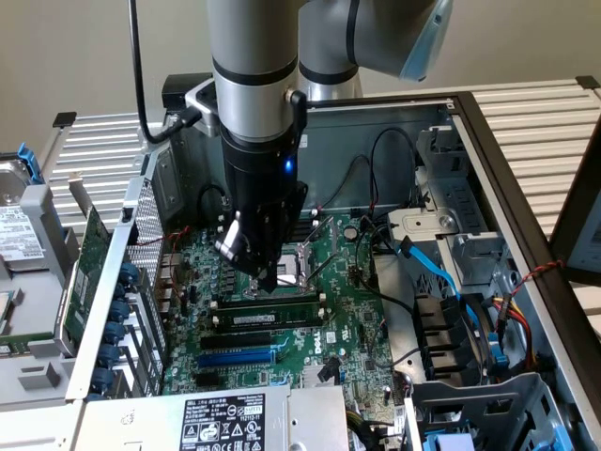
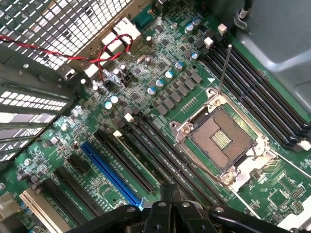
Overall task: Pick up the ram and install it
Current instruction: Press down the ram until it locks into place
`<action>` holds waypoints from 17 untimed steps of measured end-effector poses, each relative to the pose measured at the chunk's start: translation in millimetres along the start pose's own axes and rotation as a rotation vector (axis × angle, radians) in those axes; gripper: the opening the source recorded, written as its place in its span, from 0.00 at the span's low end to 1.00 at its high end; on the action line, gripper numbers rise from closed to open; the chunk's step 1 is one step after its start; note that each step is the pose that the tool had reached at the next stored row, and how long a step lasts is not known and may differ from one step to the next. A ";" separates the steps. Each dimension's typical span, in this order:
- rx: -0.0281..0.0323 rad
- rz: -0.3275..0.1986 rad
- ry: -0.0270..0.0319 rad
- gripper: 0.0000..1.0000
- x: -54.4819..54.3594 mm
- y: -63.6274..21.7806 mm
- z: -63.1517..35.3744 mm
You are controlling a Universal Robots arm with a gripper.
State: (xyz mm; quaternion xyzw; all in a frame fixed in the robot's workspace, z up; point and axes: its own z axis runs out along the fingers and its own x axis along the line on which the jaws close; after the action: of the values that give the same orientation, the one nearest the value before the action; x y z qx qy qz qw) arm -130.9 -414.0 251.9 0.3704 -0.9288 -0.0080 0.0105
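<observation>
In the exterior view my gripper (image 1: 267, 282) points down into the open computer case. Its fingers are shut together, with nothing between them. The tips hang well above the ram (image 1: 286, 302), a long green stick standing on edge in a black slot on the motherboard (image 1: 347, 319). The stick has a white label (image 1: 268, 320), and the slot beside it looks empty. In the wrist view the shut black fingers (image 2: 167, 196) hang over the long black slots (image 2: 146, 160).
The processor socket (image 1: 302, 259) (image 2: 223, 138) lies just behind the slots. A blue slot (image 1: 235, 357) (image 2: 109, 172) runs in front. Blue and black cables (image 1: 437, 272) crowd the exterior view's right. A green expansion card (image 1: 86, 272) rests outside the case wall (image 1: 141, 235) on the left.
</observation>
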 end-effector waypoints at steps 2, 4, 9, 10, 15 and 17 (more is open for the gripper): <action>-0.0004 0.030 -0.0007 0.11 0.0 0.0 0.0; -0.0008 0.060 -0.0013 0.11 0.0 0.0 0.0; -0.0018 0.133 -0.0030 0.11 0.0 0.0 0.0; -0.0020 0.148 -0.0033 0.11 0.0 0.0 0.0; -0.0030 0.219 -0.0050 0.11 0.0 0.0 0.0; -0.0029 0.243 -0.0052 0.11 0.0 0.0 0.0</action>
State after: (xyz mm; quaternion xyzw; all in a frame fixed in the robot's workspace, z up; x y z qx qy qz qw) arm -130.9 -414.0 251.9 0.2550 -0.9668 -0.0090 0.0095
